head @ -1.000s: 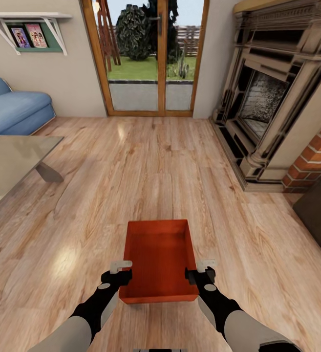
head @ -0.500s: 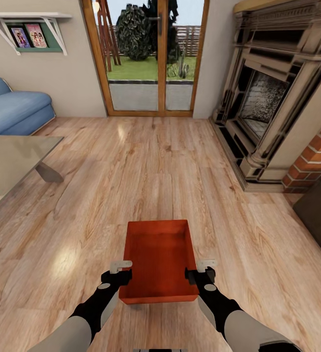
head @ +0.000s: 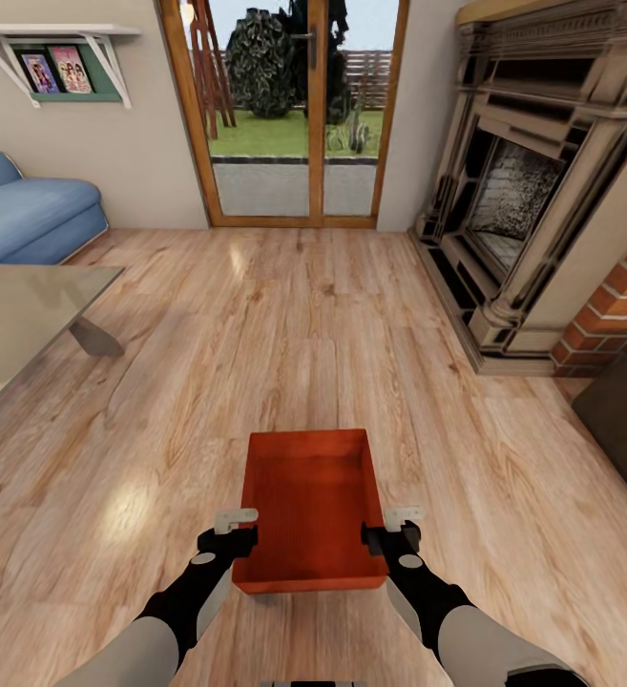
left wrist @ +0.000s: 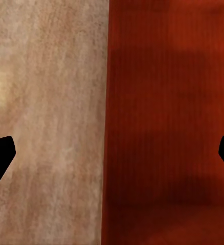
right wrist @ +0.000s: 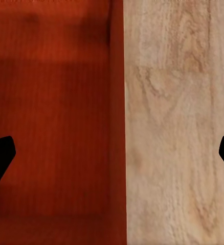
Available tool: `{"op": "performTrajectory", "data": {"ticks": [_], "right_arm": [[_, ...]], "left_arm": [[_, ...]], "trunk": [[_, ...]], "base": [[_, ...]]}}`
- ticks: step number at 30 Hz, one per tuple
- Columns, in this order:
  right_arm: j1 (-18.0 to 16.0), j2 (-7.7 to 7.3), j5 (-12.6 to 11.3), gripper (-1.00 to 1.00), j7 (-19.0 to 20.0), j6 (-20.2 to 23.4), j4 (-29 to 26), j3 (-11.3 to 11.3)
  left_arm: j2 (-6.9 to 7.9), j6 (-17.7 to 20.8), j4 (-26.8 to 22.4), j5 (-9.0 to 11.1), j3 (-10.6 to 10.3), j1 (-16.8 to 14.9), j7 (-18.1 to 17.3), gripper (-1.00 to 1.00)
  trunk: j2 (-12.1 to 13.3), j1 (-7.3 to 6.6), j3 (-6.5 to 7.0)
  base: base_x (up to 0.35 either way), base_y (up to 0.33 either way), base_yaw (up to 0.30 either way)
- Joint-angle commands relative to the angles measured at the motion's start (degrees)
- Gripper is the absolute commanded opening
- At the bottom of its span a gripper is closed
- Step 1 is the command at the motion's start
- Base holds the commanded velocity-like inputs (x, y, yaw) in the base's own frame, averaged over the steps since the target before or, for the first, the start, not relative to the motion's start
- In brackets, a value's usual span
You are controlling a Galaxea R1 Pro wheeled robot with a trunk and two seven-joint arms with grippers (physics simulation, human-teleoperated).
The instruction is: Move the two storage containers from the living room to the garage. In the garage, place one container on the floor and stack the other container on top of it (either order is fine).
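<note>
Storage container on living-room wood-plank floor. Left end effector and right end effector straddle its side walls, fingers spread apart, not clamped.

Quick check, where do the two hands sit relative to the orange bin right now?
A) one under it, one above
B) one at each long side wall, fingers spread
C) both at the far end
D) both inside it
B: the left hand and right hand flank the orange bin, each straddling a side wall with fingers apart.
</note>
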Motion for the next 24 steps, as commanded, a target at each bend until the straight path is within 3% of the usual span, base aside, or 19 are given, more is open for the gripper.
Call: {"op": "performTrajectory", "data": {"ticks": [1,24], "right_arm": [[-0.05,-0.01,0.44,1.00,-0.50,0.02,0.06,0.36],[-0.04,-0.01,0.44,1.00,-0.50,0.02,0.06,0.36]], "left_arm": [[-0.03,0.03,-0.01,-0.06,0.15,-0.02,0.07,1.00],[-0.10,0.03,-0.09,-0.14,-0.18,-0.02,0.10,1.00]], "trunk": [[-0.01,0.00,-0.04],[-0.01,0.00,-0.04]], "base": [[0.112,0.000,0.000],[0.032,0.000,0.000]]}}
